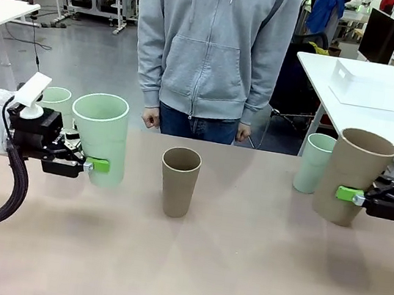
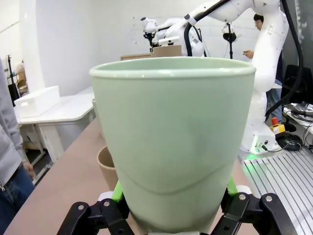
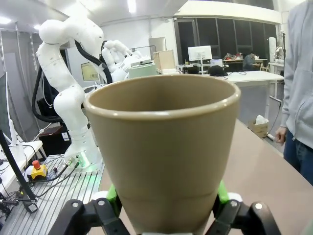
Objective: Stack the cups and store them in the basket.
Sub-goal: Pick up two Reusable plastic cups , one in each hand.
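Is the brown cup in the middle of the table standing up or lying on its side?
Standing up. The middle brown cup sits on its base on the table, with its open mouth facing up.

Our left held cup [image 1: 100, 137] and right held cup [image 1: 352, 174] flank the middle cup [image 1: 179, 180] on the table [image 1: 240, 258]. Behind them stand the left rear cup [image 1: 57, 103] and the right rear cup [image 1: 314, 162]. The basket [image 1: 375, 85] lies on the side table [image 1: 378, 126], far right.

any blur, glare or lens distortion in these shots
Front view: soft even light, only a faint shadow by the centre brown cup. Left wrist view: the wide lens swells the held green cup, and the far wall is washed out. Right wrist view: the held brown cup looms likewise; ceiling lamps flare at top.
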You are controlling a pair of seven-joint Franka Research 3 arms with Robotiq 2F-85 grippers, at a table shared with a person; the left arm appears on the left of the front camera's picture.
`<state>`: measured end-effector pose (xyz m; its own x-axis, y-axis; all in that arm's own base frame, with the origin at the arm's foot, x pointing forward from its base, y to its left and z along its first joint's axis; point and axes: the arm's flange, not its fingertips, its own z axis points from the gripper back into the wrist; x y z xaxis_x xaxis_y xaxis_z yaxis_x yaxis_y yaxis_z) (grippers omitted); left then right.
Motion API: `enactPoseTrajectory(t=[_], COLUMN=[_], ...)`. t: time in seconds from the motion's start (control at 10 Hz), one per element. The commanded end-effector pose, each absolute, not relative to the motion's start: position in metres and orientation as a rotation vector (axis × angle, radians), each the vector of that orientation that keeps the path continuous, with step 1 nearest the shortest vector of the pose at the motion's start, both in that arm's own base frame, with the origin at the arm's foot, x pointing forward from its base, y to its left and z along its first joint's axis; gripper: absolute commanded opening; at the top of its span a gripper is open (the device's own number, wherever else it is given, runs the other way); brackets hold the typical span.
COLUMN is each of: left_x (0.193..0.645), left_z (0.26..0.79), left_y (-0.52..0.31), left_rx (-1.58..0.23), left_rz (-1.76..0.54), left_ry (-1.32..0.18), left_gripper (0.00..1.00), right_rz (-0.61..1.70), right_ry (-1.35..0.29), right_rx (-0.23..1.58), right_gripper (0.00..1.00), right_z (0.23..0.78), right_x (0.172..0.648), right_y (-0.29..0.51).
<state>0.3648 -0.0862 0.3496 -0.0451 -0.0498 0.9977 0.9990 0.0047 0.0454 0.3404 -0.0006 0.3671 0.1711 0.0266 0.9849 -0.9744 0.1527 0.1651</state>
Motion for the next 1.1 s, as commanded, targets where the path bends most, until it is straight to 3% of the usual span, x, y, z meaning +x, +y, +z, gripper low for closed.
enactPoseTrajectory(t=[0.0, 0.5, 0.6, 1.0], left_x=[0.298, 0.292, 0.369, 0.369], left_z=[0.336, 0.328, 0.329, 0.329], left_y=[-0.083, -0.076, -0.072, -0.072], left_rx=[-1.117, -1.064, -1.108, -1.108], left_rz=[-1.248, -1.236, -1.233, -1.233], left_ry=[-1.237, -1.257, -1.222, -1.222], left_gripper=[0.83, 0.83, 0.83, 0.83], right_rz=[1.016, 1.014, 1.027, 1.027], right_ry=[-1.162, -1.146, -1.125, -1.125], right_rx=[1.121, 1.156, 1.159, 1.159], right_gripper=[0.85, 0.85, 0.85, 0.85], right_z=[0.354, 0.355, 0.361, 0.361], right_x=[0.286, 0.282, 0.345, 0.345], right_y=[0.044, 0.047, 0.022, 0.022])
